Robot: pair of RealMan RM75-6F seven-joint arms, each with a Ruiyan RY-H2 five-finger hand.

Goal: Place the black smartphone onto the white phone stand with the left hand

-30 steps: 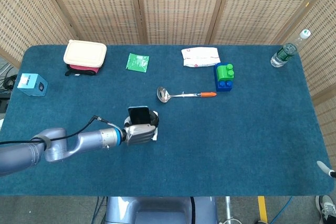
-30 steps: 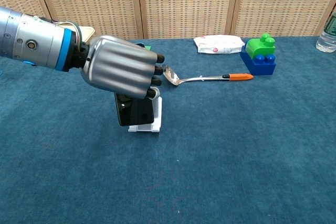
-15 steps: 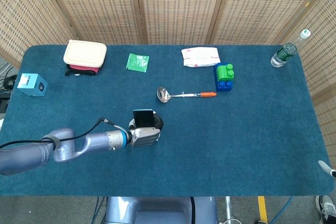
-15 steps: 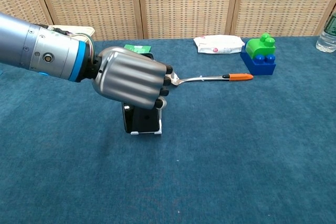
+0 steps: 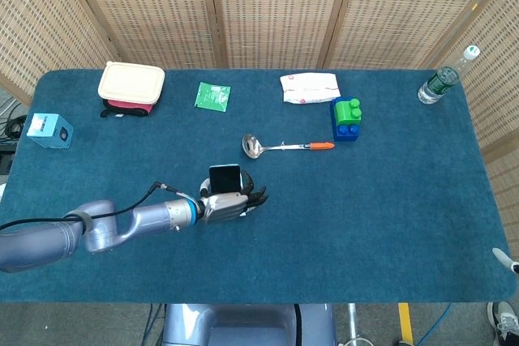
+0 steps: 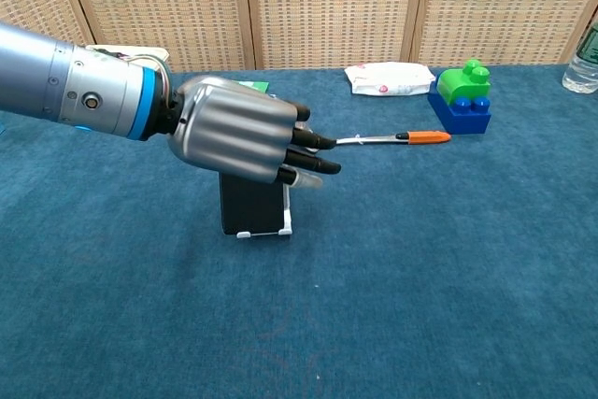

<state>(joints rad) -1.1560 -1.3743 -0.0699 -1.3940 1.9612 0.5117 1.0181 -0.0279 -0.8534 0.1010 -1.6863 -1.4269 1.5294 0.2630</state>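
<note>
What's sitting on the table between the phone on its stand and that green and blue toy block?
In the head view, a ladle with an orange handle lies between the black smartphone and the green and blue block, otherwise bare blue cloth.

A staged test area of a lab or studio is suggested. A table (image 5: 389, 224) covered in dark blue cloth is enclosed by folding woven-cane screens (image 5: 268, 10). Unrelated props are scattered on it: a lunch box (image 5: 131, 83), a ladle (image 5: 280, 146), toy building blocks (image 5: 347, 117), a water bottle (image 5: 442, 79). Loose cables (image 5: 12, 127) are seen on the bare floor beside it.
</note>
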